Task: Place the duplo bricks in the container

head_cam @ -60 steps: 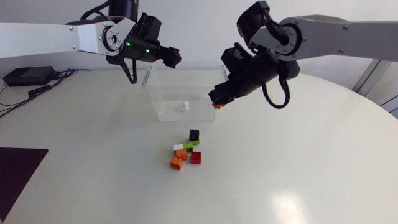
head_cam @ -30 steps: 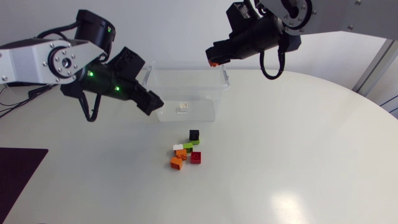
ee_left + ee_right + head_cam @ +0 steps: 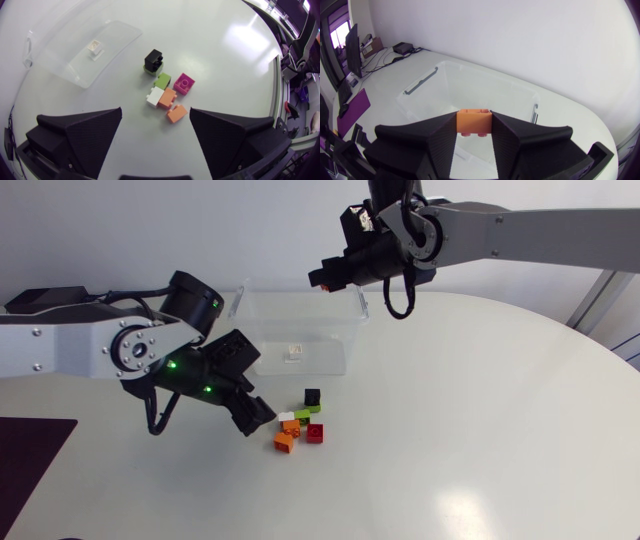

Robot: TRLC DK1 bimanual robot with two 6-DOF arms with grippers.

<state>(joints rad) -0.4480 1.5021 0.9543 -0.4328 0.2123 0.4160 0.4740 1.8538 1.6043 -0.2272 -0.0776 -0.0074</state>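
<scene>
A clear plastic container (image 3: 331,330) stands at the table's back middle with one white brick (image 3: 293,352) in it. Several loose bricks lie in front of it: black (image 3: 313,396), green (image 3: 303,415), white (image 3: 286,417), red (image 3: 316,432) and two orange (image 3: 284,441). My left gripper (image 3: 257,418) hangs open just left of this cluster; in the left wrist view the bricks (image 3: 162,80) lie ahead of its spread fingers (image 3: 80,132). My right gripper (image 3: 322,277) is high over the container's far rim, shut on an orange brick (image 3: 474,122), with the container (image 3: 440,82) below it.
A dark mat (image 3: 30,455) lies at the table's front left edge. The right half of the table (image 3: 480,430) is bare white surface. The left arm's links stretch across the left side at mid height.
My left gripper swung from beside the container down and forward to the brick cluster. My right gripper carried the orange brick up and left, from the container's right side to over its far rim.
</scene>
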